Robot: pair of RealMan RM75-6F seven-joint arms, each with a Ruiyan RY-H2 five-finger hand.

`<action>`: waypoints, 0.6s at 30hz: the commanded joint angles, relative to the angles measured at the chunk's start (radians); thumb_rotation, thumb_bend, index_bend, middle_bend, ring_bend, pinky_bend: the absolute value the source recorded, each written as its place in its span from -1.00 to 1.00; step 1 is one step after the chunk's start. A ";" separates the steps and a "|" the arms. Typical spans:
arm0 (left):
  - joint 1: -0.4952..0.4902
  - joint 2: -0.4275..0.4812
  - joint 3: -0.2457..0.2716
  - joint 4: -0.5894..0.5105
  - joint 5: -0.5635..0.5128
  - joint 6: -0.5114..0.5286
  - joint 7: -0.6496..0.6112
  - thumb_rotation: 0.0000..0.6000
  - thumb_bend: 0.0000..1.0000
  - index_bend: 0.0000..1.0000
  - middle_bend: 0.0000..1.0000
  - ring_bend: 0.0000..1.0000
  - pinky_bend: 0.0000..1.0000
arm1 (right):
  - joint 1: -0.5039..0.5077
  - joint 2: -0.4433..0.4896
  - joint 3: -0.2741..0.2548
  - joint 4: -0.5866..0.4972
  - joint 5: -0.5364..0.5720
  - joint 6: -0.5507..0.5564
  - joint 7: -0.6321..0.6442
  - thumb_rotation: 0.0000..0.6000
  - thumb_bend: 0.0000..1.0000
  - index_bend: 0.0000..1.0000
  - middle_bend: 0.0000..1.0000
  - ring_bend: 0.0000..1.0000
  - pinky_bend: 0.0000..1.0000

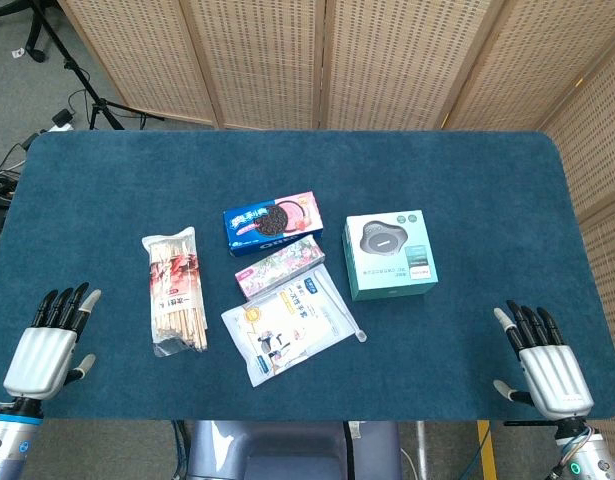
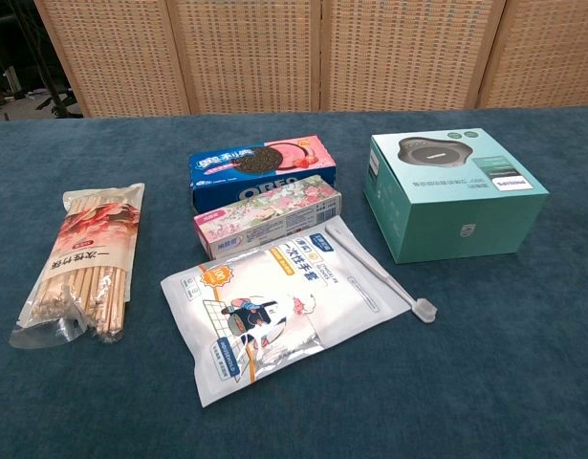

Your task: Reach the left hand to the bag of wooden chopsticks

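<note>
The bag of wooden chopsticks (image 1: 175, 292) is a clear pouch with a red and white label, lying lengthwise on the blue table left of centre; the chest view shows the bag (image 2: 86, 263) at its left side. My left hand (image 1: 50, 343) is held above the table near its front left corner, fingers spread and empty, a short way left of and nearer than the bag. Raised above the table near the front right corner, my right hand (image 1: 542, 358) holds nothing. The chest view shows neither hand.
A blue Oreo box (image 1: 271, 224), a pink floral box (image 1: 279, 265) and a white pouch of disposable gloves (image 1: 288, 323) lie in the table's middle. A teal speaker box (image 1: 390, 254) stands to the right. Folding screens stand behind the blue table (image 1: 117, 180).
</note>
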 commanded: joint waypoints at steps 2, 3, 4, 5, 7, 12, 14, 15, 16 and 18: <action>0.000 0.001 0.000 0.000 -0.001 0.000 0.001 1.00 -0.55 -1.00 -1.00 -1.00 -1.00 | 0.001 0.000 -0.001 0.000 -0.001 -0.003 -0.002 1.00 -0.74 -1.00 -1.00 -1.00 -1.00; 0.000 0.001 -0.001 0.000 -0.002 0.000 0.000 1.00 -0.55 -1.00 -1.00 -1.00 -1.00 | 0.001 -0.001 -0.001 0.000 -0.001 -0.003 -0.003 1.00 -0.74 -1.00 -1.00 -1.00 -1.00; 0.001 0.001 -0.001 0.000 -0.001 0.001 0.000 1.00 -0.55 -1.00 -1.00 -1.00 -1.00 | 0.001 -0.001 -0.002 0.000 -0.001 -0.003 -0.003 1.00 -0.74 -1.00 -1.00 -1.00 -1.00; 0.001 0.001 -0.001 0.000 -0.001 0.002 -0.001 1.00 -0.55 -1.00 -1.00 -1.00 -1.00 | 0.000 -0.001 -0.001 0.000 -0.001 -0.002 -0.003 1.00 -0.74 -1.00 -1.00 -1.00 -1.00; 0.001 0.002 0.000 -0.001 0.000 0.002 -0.002 1.00 -0.55 -1.00 -1.00 -1.00 -1.00 | 0.000 -0.001 -0.001 -0.001 -0.001 -0.001 -0.002 1.00 -0.74 -1.00 -1.00 -1.00 -1.00; 0.001 0.002 -0.001 -0.001 0.003 0.004 -0.002 1.00 -0.55 -1.00 -1.00 -1.00 -1.00 | -0.001 0.000 0.000 0.000 -0.002 0.003 0.001 1.00 -0.74 -1.00 -1.00 -1.00 -1.00; 0.001 0.002 -0.001 -0.001 0.002 0.004 -0.002 1.00 -0.55 -1.00 -1.00 -1.00 -1.00 | -0.001 0.001 0.000 0.000 -0.001 0.002 0.001 1.00 -0.74 -1.00 -1.00 -1.00 -1.00; 0.001 0.003 -0.001 -0.001 0.001 0.004 -0.001 1.00 -0.55 -1.00 -1.00 -1.00 -1.00 | -0.001 0.001 0.000 0.000 -0.001 0.002 0.001 1.00 -0.74 -1.00 -1.00 -1.00 -1.00; 0.001 0.003 -0.001 -0.002 0.001 0.004 -0.001 1.00 -0.55 -1.00 -1.00 -1.00 -1.00 | -0.001 0.001 0.000 -0.001 -0.001 0.002 0.001 1.00 -0.74 -1.00 -1.00 -1.00 -1.00; 0.002 0.003 -0.001 -0.004 0.003 0.006 -0.003 1.00 -0.55 -1.00 -1.00 -1.00 -1.00 | -0.001 0.001 0.000 -0.001 -0.003 0.002 0.001 1.00 -0.74 -1.00 -1.00 -1.00 -1.00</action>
